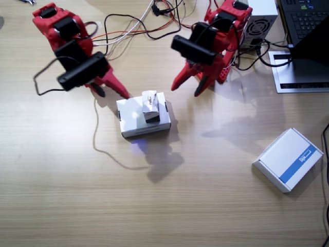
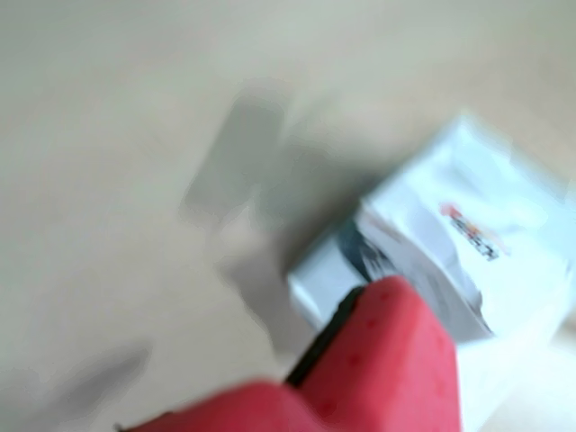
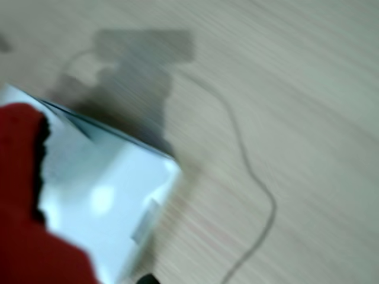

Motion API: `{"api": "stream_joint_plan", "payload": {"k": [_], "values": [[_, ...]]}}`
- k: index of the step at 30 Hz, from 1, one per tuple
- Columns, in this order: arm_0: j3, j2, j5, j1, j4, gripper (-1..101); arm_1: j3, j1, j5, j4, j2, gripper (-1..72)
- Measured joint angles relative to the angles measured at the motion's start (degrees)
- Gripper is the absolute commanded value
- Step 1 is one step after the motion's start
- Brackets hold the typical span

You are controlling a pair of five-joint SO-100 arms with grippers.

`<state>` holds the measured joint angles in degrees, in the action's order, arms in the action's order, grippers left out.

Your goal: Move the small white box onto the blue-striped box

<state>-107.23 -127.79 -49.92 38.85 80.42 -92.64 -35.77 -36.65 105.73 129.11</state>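
Small white box (image 1: 150, 106) sat on the plain white flat box (image 1: 134, 119), mid-table. Blue-striped box (image 1: 289, 158) lay well apart. My left gripper (image 1: 187, 86) was spread open, empty. My right gripper (image 1: 114, 90) touched the flat box's edge; couldn't tell its state.

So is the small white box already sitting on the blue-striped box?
No: the small white box sits on the plain white box at the table's middle, far from the blue-striped box near the edge.
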Motion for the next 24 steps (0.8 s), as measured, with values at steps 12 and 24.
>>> {"api": "stream_joint_plan", "payload": {"k": [12,24], "values": [[38.67,46.49,2.11,13.62,14.33,39,-29.36,17.67,-10.37,-5.8,25.31,50.7],[50.19,70.93,3.52,15.82,14.33,19,-35.6,20.92,-12.39,-10.28,30.59,52.7]]}}
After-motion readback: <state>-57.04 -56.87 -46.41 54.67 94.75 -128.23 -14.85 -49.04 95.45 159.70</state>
